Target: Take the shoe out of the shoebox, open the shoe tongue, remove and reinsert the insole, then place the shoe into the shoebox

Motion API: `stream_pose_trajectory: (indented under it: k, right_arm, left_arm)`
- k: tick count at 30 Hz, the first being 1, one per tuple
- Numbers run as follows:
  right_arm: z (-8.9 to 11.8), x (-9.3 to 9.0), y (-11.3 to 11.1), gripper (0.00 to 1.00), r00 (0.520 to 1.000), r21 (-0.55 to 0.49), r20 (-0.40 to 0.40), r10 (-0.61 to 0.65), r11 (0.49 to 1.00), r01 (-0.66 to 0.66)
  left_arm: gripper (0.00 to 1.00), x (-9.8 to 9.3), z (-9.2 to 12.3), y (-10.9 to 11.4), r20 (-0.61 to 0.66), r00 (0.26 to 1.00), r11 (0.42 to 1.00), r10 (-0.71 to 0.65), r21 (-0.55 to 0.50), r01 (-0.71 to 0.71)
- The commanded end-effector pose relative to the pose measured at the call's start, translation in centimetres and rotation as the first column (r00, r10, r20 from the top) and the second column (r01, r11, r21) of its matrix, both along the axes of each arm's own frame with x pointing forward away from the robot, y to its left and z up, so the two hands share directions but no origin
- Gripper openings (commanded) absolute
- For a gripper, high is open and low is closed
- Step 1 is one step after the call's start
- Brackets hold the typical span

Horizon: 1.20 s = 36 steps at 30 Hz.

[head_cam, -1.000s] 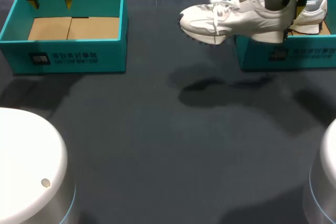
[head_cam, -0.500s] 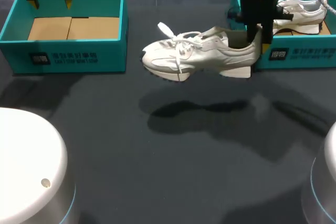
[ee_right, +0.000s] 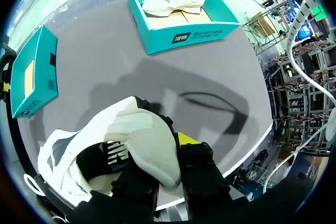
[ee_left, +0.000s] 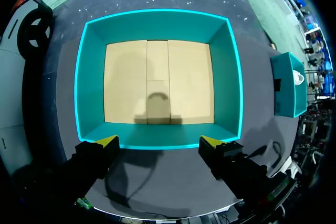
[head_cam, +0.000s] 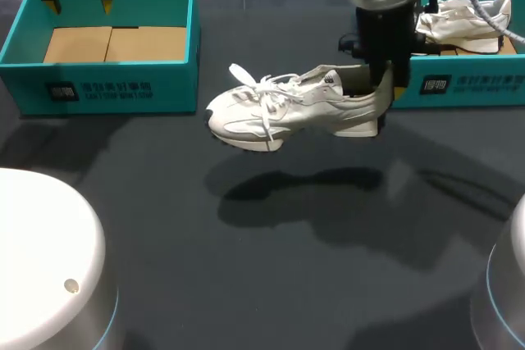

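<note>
Shoe (head_cam: 279, 112) is out of the right shoebox (head_cam: 472, 84) now. My right pincer (head_cam: 384, 88), clamped on its heel, swings it down toward mid-surface (head_cam: 246, 268), not landed yet. Takeout's basically done, tongue's next. Left pincer (head_cam: 79, 4) sits with fingers apart over the left shoebox (head_cam: 98, 88).

Right gripper (head_cam: 385, 89), clamped on the heel of the shoe (head_cam: 287, 112), has swung out from over the shoebox (head_cam: 459, 84) toward the middle of the table (head_cam: 246, 284), nearer the robot. Shoe was half over the box's left wall; now hangs wholly clear of it, heel just beside the box's near-left corner, toe further left. Shadow (head_cam: 303, 194) has slid along under it and grown larger. Second shoe (head_cam: 459, 22) in the box, earlier partly covered, still doesn't show in full.
</note>
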State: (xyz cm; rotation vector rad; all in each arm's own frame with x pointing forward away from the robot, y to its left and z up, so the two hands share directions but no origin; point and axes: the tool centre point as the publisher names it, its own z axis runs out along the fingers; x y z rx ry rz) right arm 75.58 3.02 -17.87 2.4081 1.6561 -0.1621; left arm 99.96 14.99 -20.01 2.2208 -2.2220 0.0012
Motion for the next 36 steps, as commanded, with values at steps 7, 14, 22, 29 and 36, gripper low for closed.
stream_pose_trajectory:
  k: [7, 14, 22, 29, 36]
  right_arm:
    - [-4.1, -1.6, 2.4, 0.0, 1.0, 0.012, -0.027, 0.015, 1.0, -0.015]
    - [-7.3, -3.8, 4.1, 0.0, 1.0, 0.009, -0.016, 0.016, 1.0, -0.016]
    - [-11.1, -4.9, 5.0, 0.0, 0.999, 0.027, -0.038, 0.013, 1.0, -0.012]
    - [-13.8, -5.7, 5.5, 0.0, 0.997, 0.031, -0.073, 0.03, 0.999, -0.028]
    - [-15.4, -6.4, 5.8, 0.0, 0.994, 0.018, -0.094, 0.049, 0.999, -0.047]
  left_arm:
    - [1.0, 0.0, 0.0, 0.0, 0.0, 1.0, 1.0, 0.0, 0.0, 0.0]
    - [1.0, 0.0, 0.0, 0.0, 0.0, 1.0, 1.0, 0.0, 0.0, 0.0]
    - [1.0, 0.0, 0.0, 0.0, 0.0, 1.0, 1.0, 0.0, 0.0, 0.0]
    - [1.0, 0.0, 0.0, 0.0, 0.0, 1.0, 1.0, 0.0, 0.0, 0.0]
    - [1.0, 0.0, 0.0, 0.0, 0.0, 1.0, 1.0, 0.0, 0.0, 0.0]
